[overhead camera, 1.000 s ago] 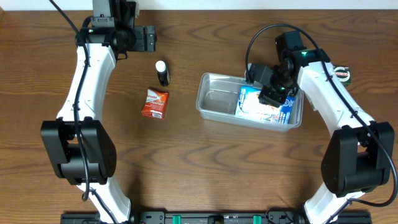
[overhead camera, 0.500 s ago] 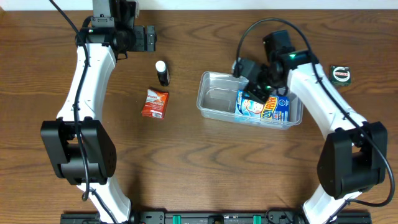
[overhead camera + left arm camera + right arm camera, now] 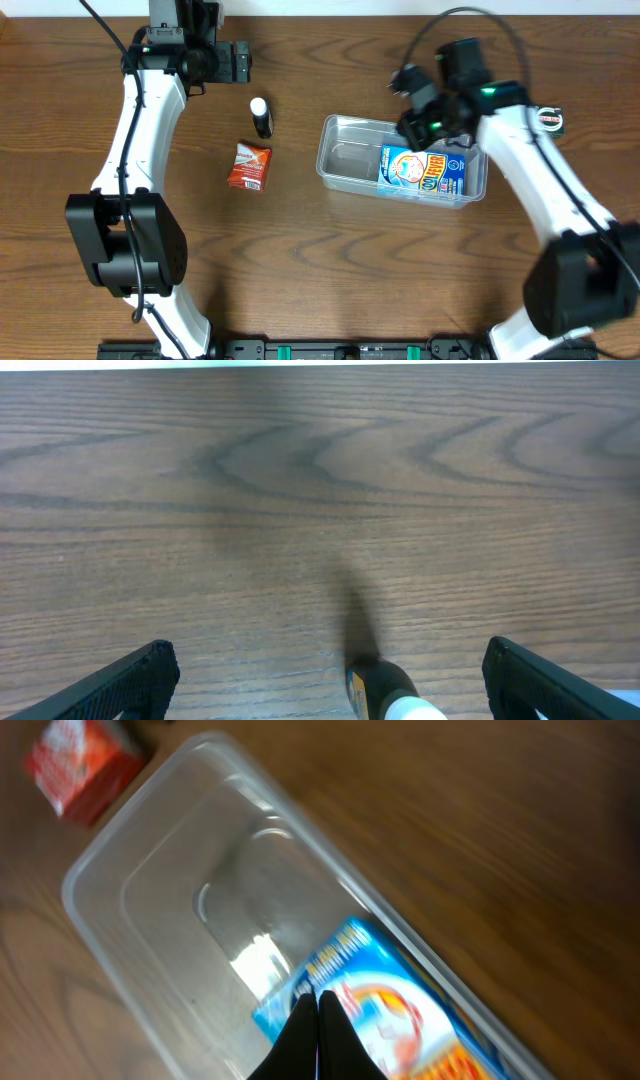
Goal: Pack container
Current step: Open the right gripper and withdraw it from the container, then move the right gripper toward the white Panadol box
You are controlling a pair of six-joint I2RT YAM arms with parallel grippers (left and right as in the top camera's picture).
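Resting on the worktop (image 3: 330, 260), the container (image 3: 340, 152) holds a blue carton (image 3: 423, 170) at its right end; right fingers (image 3: 300, 1045) hover above, pressed shut on nothing; left fingers (image 3: 140, 675) stand wide apart, empty.

I see a red packet (image 3: 248, 166) flat on the desk (image 3: 330, 260), with a white-capped black bottle (image 3: 261, 117) near it. A blue carton (image 3: 424, 170) lies well to their right, and a small square item (image 3: 547, 119) sits farther right.
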